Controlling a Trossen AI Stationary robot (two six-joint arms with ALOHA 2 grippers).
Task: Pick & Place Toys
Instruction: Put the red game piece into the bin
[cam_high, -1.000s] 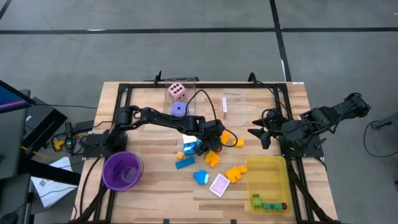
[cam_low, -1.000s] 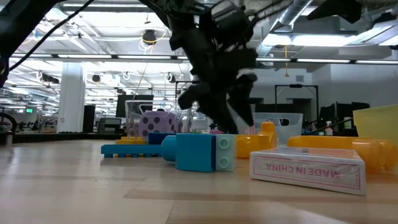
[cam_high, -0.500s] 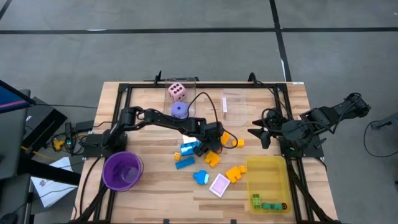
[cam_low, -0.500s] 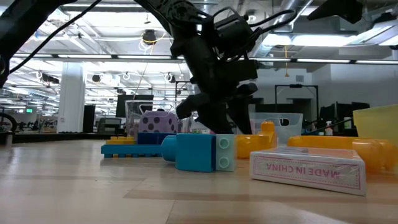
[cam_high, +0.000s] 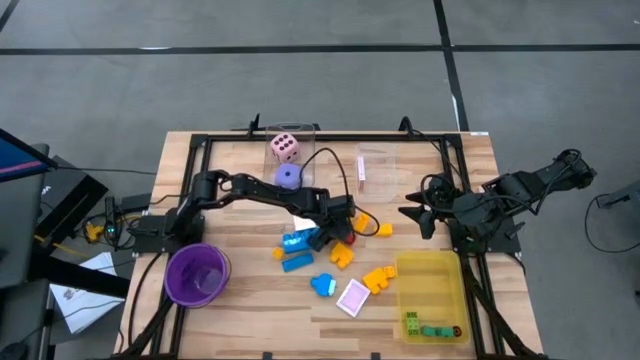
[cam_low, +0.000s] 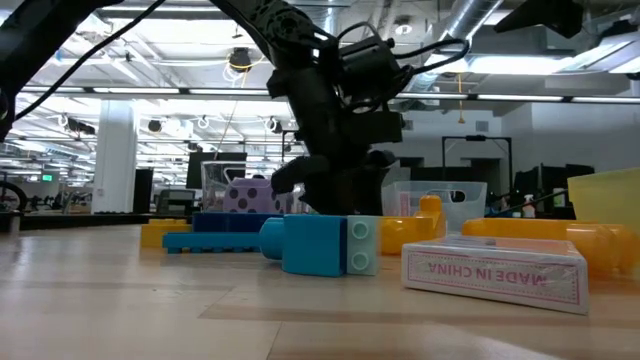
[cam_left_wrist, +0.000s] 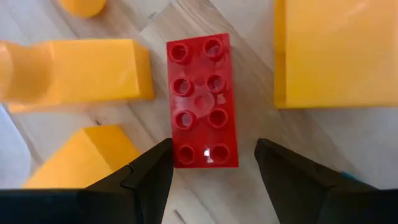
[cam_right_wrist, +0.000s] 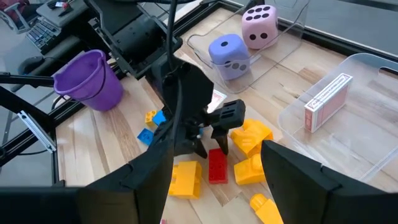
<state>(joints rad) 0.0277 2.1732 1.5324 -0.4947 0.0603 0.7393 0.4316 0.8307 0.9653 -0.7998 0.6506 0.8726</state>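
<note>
Standing nearest in the high view, at the lower right, the yellow tray (cam_high: 430, 285) holds a green block (cam_high: 411, 322) and a few small pieces along its lower edge. At lower left the purple cup (cam_high: 197, 275) sits upright. Between them, toward the middle of the frame, lie a pink-white card (cam_high: 353, 297), blue blocks (cam_high: 297, 262) and orange blocks (cam_high: 378, 277). The left gripper (cam_left_wrist: 214, 163) reaches down at centre, jaws parted with one finger on each side of a red block (cam_left_wrist: 202, 102) lying flat on the wood; whether they touch it I cannot tell. Farther back, a clear box (cam_high: 297, 146) holds a pink die (cam_high: 285, 148), with a purple die (cam_high: 288, 177) just below it. Another clear box (cam_high: 375, 168) to its right holds a card pack (cam_right_wrist: 328, 98). The right gripper (cam_high: 415, 215) waits at middle right, jaws apart, holding nothing.
</note>
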